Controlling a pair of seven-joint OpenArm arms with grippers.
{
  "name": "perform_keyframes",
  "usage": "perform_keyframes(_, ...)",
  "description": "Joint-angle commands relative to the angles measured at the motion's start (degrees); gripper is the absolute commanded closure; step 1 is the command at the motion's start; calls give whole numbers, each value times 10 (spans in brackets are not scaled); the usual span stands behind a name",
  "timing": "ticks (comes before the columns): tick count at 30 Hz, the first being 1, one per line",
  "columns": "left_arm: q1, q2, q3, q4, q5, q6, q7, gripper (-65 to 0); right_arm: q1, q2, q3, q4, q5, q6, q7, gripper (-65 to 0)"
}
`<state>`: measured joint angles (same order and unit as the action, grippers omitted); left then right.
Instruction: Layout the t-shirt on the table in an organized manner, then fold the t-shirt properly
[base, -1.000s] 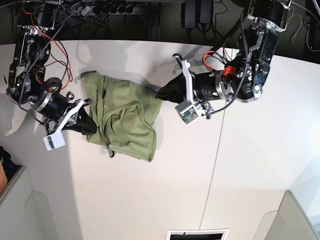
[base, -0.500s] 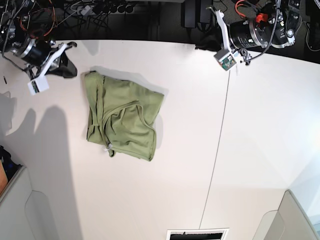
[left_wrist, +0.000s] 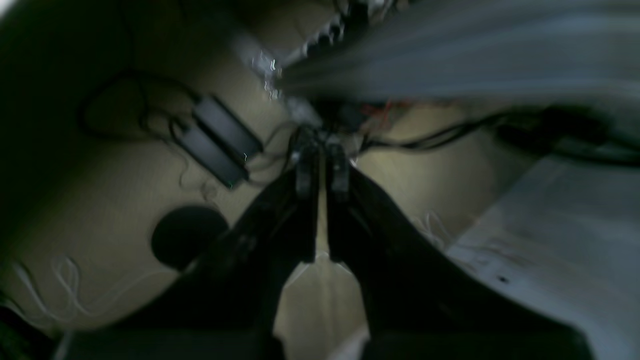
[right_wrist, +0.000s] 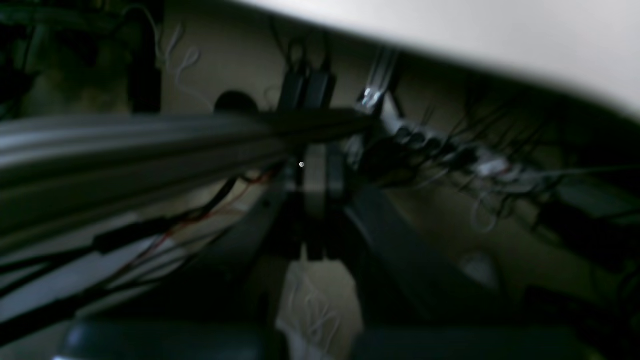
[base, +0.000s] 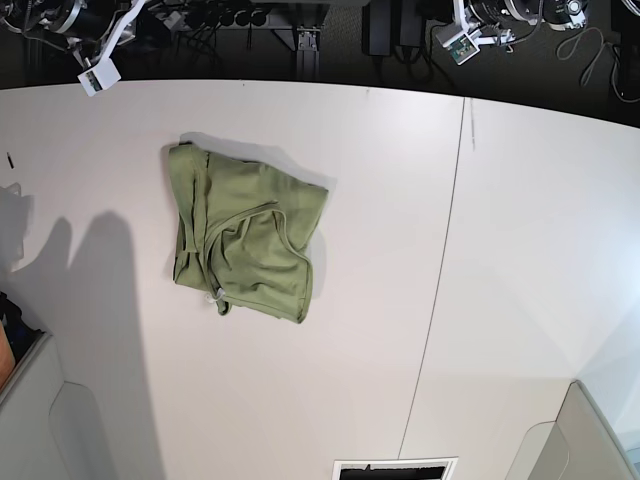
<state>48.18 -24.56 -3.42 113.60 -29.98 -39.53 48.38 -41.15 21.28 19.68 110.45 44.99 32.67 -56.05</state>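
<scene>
The olive-green t-shirt (base: 245, 240) lies as a wrinkled, roughly folded bundle on the left half of the white table (base: 450, 320), and nothing touches it. Both arms are pulled back to the far edge. Only the right arm's wrist (base: 100, 65) shows at the top left and the left arm's wrist (base: 458, 38) at the top right. In the left wrist view my left gripper (left_wrist: 320, 177) has its dark fingers together with nothing in them, over the floor beyond the table. My right gripper (right_wrist: 315, 190) is dim and blurred, shut and empty.
Cables and black power bricks (left_wrist: 220, 140) lie on the floor behind the table. A dark seam (base: 440, 280) runs down the tabletop right of the shirt. Grey bins stand at the near left (base: 40, 420) and near right (base: 590, 440) corners.
Both arms have drawn away from the shirt's sides to the table's far edge. The shirt stays where they left it.
</scene>
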Motion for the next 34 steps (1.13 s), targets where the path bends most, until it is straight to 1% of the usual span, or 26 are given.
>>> perform_keyframes(1,6,-2,0,-20,5,-5,-2,-60,-16,7,-3,-1,-1,4,5,0)
perform_keyframes(3,2,-2,9,-83,37,-5,-14,-60,-27,7,-19,-20,-16,3,6,0)
perform_keyframes(6,-14,-2,28,-194,74,-5,-47,-60,-22,8,-56,-66,-41,3,11,0)
perform_keyframes(8,-34,-2,49,-270,91,-5,-62,-60,-17,8,-85,-103,-64,2,30,0)
perform_keyframes(12,-92,-1,104,-419,105,-5,-86,-60,8,8,-157,-192,-124,0,66,0)
perform_keyframes(13,-108,1,118,-453,115,-5,-97,-60,21,8,-176,-218,-136,-7,72,0)
perform_keyframes(16,-159,11,154,-541,157,48,-129,-60,68,7,-231,-295,-165,-38,80,0)
perform_keyframes(19,-217,31,186,-616,191,85,-136,-59,125,4,-275,-375,-189,-70,81,0)
perform_keyframes(21,-255,43,208,-654,191,90,-136,-59,161,0,-296,-422,-198,-77,81,0)
perform_keyframes(23,-286,54,231,-681,180,90,-139,-59,190,-7,-308,-460,-208,-77,81,0)
perform_keyframes(26,-316,67,257,-698,142,123,-139,-59,219,-22,-310,-489,-217,-73,81,0)
perform_keyframes(28,-325,71,271,-699,123,136,-144,-59,231,-30,-310,-490,-230,-71,80,0)
perform_keyframes(30,-328,76,278,-699,105,136,-148,-59,237,-34,-310,-489,-236,-56,71,0)
perform_keyframes(32,-328,78,279,-699,104,136,-148,-59,240,-34,-310,-483,-235,-36,68,0)
perform_keyframes(34,-328,77,279,-699,105,136,-148,-59,240,-34,-310,-479,-227,-32,68,0)
